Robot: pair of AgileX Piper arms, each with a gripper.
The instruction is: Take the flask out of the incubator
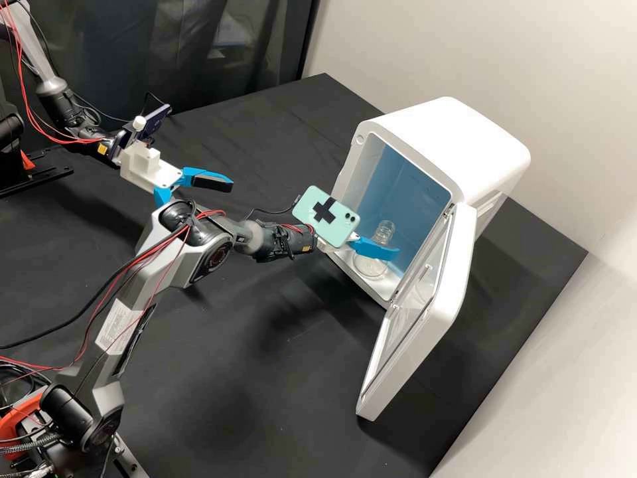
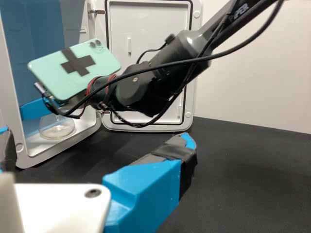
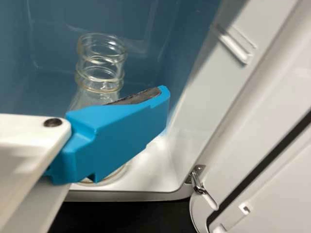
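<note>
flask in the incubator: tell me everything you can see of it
The flask looks like clear glass: a conical body widening to a round base, and a wide ringed neck with no cap. It looks empty. It stands upright on the white floor of the incubator, near the front, with blue inner walls behind it and the door open. The right gripper is close beside its body, below the neck. Whether it touches the glass cannot be told.
</note>
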